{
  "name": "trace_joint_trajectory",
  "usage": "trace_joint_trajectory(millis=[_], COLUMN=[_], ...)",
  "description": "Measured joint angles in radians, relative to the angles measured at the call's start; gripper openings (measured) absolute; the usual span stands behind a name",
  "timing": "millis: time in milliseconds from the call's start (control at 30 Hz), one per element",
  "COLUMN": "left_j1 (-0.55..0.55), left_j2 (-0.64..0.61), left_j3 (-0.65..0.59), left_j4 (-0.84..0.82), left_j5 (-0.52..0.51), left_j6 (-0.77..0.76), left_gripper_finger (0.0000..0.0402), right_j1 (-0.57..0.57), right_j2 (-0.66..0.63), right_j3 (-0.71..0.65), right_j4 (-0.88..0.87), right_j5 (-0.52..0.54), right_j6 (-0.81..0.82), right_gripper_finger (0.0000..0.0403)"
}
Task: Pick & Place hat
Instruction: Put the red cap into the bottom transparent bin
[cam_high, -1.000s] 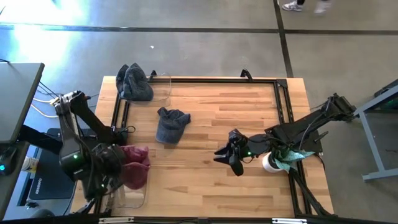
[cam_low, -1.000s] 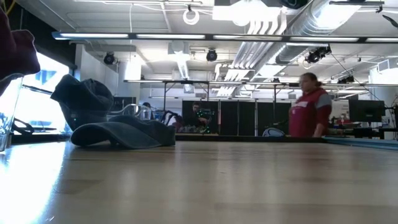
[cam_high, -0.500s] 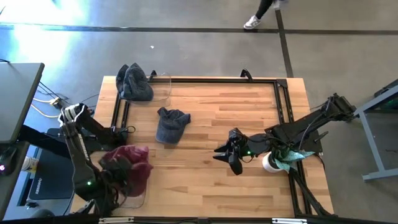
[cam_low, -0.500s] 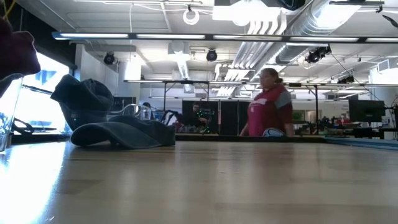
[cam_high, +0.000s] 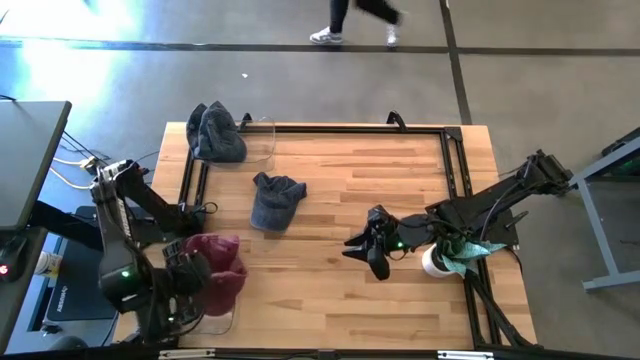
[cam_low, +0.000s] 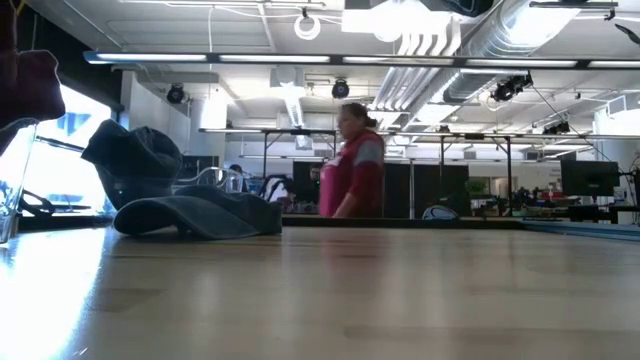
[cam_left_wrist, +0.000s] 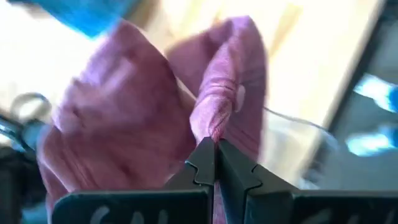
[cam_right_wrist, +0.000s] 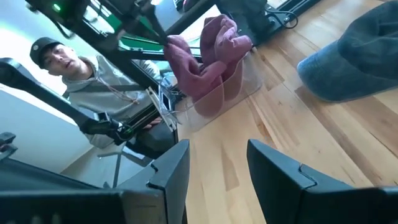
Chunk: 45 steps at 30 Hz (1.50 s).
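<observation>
A maroon hat (cam_high: 218, 272) is bunched up in a clear bin (cam_high: 215, 318) at the table's near left corner. My left gripper (cam_left_wrist: 214, 151) is shut on it from above and also shows in the high view (cam_high: 186, 268). A grey-blue hat (cam_high: 275, 200) lies flat on the wood left of the table's middle; the low view shows it (cam_low: 195, 212) resting on its brim. My right gripper (cam_high: 368, 252) hovers open right of centre, its fingers (cam_right_wrist: 169, 171) apart with nothing between them. My left gripper pinches a raised fold of the maroon hat's cloth (cam_left_wrist: 214, 121) between its two fingertips. The fingers come from above, pointing steeply down. The fold stands up toward the fingers, while the hat's lower part (cam_right_wrist: 208, 93) stays in the clear bin.
A second clear bin (cam_high: 255, 140) at the far left corner holds another grey-blue hat (cam_high: 215, 132). A black frame (cam_high: 455, 170) borders the table. A white cup (cam_high: 434, 262) sits by the right arm. A person (cam_low: 355, 172) walks behind the table, and another person (cam_right_wrist: 68, 68) is at the near left.
My left arm has swung over the bin toward the near edge and settled on the maroon hat, its wrist rolling. The hat's cloth has shifted and bunched toward the gripper. The person behind the table has walked leftward.
</observation>
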<state>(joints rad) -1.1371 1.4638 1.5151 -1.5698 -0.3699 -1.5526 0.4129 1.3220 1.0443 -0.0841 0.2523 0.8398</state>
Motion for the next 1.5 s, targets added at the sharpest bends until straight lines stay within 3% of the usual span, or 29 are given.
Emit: trace_joint_trajectory(millis=[233,400,600,733,967,1200,1500], left_j1=[-0.031,-0.050,-0.035,-0.034,-0.034,-0.034,-0.034], left_j2=[-0.001,0.059,0.074,0.070,0.070,0.071,0.070], left_j3=[0.026,-0.009,-0.001,0.082,0.204,0.160,0.041], left_j4=[0.148,-0.015,0.001,-0.004,-0.001,-0.001,-0.002], left_j5=[0.059,0.172,0.104,0.000,-0.086,-0.027,0.148], left_j6=[-0.052,-0.155,-0.179,-0.018,0.330,0.609,0.596], left_gripper_finger=[0.0001,0.0001,0.0001,0.0000,0.0000,0.0000,0.0000], right_j1=[0.000,0.000,-0.007,-0.010,-0.010,-0.010,-0.007], right_j2=[0.000,0.000,0.000,0.000,0.000,0.000,0.000], right_j3=[0.000,0.000,0.000,0.000,0.000,0.000,0.000], right_j4=[0.000,0.000,-0.001,-0.001,-0.001,0.000,0.000], right_j5=[0.027,0.053,0.052,0.053,0.052,0.056,0.060], right_j6=[-0.008,-0.034,-0.035,-0.031,-0.029,-0.020,-0.001], right_gripper_finger=[0.0156,0.0156,0.0156,0.0156,0.0156,0.0156,0.0156])
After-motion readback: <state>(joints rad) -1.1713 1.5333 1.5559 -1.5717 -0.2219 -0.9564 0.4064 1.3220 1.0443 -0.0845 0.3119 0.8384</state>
